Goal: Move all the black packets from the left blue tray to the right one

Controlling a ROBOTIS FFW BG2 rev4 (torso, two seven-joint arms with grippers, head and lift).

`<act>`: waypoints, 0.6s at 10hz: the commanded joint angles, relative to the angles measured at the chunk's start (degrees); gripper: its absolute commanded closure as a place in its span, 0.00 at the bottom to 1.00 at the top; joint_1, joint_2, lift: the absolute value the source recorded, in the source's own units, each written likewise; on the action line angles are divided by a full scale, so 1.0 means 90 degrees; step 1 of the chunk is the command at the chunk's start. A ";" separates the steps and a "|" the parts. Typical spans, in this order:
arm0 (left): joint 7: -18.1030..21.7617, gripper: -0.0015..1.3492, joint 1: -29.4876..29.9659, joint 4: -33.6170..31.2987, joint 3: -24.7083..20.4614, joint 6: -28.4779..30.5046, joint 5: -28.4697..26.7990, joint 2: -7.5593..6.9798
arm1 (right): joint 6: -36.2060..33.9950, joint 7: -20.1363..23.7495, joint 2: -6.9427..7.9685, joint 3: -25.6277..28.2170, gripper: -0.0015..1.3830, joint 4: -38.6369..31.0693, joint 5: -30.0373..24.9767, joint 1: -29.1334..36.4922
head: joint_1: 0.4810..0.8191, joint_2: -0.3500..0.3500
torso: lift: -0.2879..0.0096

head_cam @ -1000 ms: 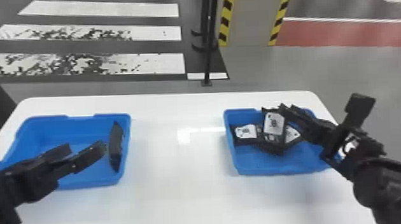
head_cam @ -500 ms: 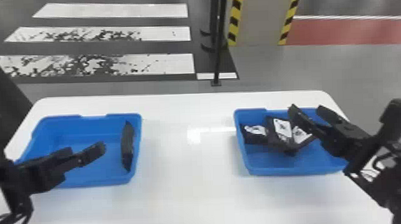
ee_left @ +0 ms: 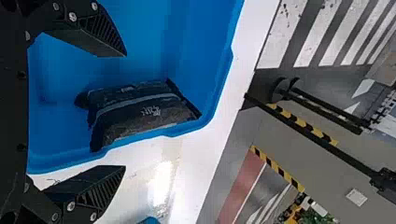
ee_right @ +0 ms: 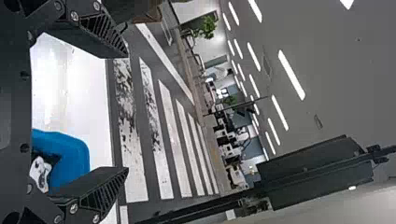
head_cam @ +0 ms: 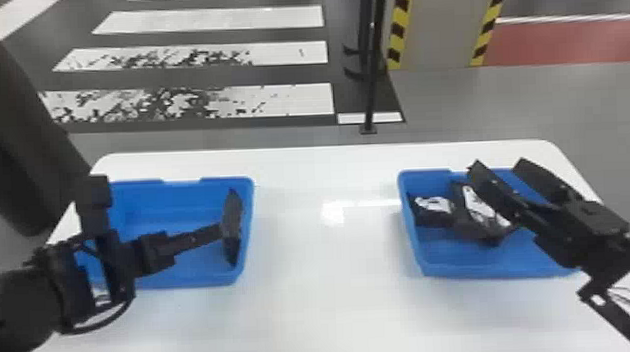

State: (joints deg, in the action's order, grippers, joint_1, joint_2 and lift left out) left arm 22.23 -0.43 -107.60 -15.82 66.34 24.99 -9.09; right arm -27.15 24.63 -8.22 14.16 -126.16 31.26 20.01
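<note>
**Left gripper spread wide beside lone black packet**

The packet stands on edge against the left blue tray's right-hand wall. Head view hides the fingers' gap; left wrist view reveals it, plus the packet's pale band. Right gripper, fingers parted, hangs over the right blue tray, where head view shows white-labelled black packets.

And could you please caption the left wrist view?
Open black jaws before a flat black packet in a blue plastic tray.
</note>
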 commanded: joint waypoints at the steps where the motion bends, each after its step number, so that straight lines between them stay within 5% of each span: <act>1: 0.0000 0.14 -0.0327 0.0557 0.0146 -0.0028 0.0003 -0.0015 | -0.0014 0.0067 0.0044 -0.0063 0.12 -0.0068 0.0094 0.0027 | 0.63 0.53 | 0.50; 5: 0.0088 0.17 -0.1312 0.2323 0.0729 -0.0403 0.0384 -0.0132 | -0.0061 0.0106 0.0054 -0.0076 0.12 -0.0052 0.0271 0.0058 | 0.63 0.51 | 0.50; 6: 0.0137 0.31 -0.1437 0.2604 0.0806 -0.0387 0.0486 -0.0152 | -0.0061 0.0106 0.0064 -0.0088 0.12 -0.0021 0.0322 0.0058 | 0.63 0.50 | 0.50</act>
State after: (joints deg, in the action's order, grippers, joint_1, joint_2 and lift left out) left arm 23.43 -12.64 -85.61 -9.01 62.79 28.88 -10.40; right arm -27.69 25.58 -7.67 13.42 -126.43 33.92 20.53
